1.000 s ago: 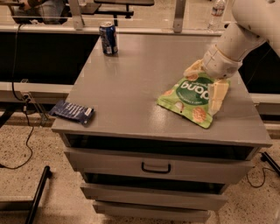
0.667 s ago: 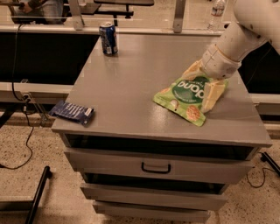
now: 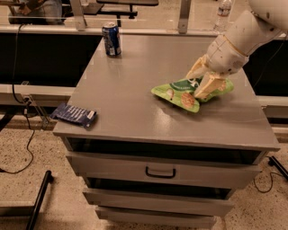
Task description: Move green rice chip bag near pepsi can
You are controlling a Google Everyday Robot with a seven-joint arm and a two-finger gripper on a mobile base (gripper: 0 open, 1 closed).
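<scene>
The green rice chip bag [image 3: 180, 93] is a light-green pouch with tan chip pictures, held tilted just above the right part of the grey cabinet top [image 3: 135, 103]. My gripper [image 3: 200, 82] is shut on the bag's middle, its cream fingers [image 3: 208, 86] astride it. The pepsi can [image 3: 111, 39], dark blue with a silver top, stands upright at the far left of the top, well away from the bag.
A small dark-blue wrapped packet [image 3: 75, 115] lies at the front left corner, partly over the edge. A clear water bottle [image 3: 223, 10] stands behind the cabinet at the back right. Drawers [image 3: 160, 172] are below. Cables lie on the floor at left.
The gripper has lifted the bag by its middle and carried it leftward and away from the front edge; the bag now hangs tilted instead of lying flat.
</scene>
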